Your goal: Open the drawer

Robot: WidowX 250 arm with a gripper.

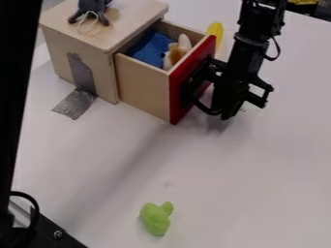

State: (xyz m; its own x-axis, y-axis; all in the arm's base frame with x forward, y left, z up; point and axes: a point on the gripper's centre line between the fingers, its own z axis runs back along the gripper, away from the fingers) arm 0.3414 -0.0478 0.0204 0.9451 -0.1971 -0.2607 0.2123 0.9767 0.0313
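Claw (223, 109): hanging at two o'clock on the table (259, 169), pointing down, sitting right beside the drawer's outer face; spread or pressed together, cannot tell. Presumably standing there for pulling the front outward; whether it is hooking anything, unclear.

Red front (194, 77): standing upright at nine o'clock from the claw, black parts overlapping it, giving the drawer its pulling face.

Drawer (142, 87): lying well out of its cabinet at nine to ten o'clock, its inside showing. Opening is looking complete or nearly so; the next move is probably calling for backing off without nudging the front shut.

Contents: blue cloth (150, 47) lying toward the cabinet; white-and-brown toy (176, 52) leaning up near the front.

Yellow item (216, 31): showing at twelve o'clock, beyond the front.

Wooden cabinet (81, 36): standing at ten o'clock. Silver tape (81, 72) running down its side onto the table, likely anchoring it so that pulling is moving the drawer, not the box.

Dark grey toy (94, 7): resting on the cabinet's top, between ten and eleven o'clock.

Green toy (156, 218): lying at seven o'clock, well apart, serving no evident purpose in the opening.
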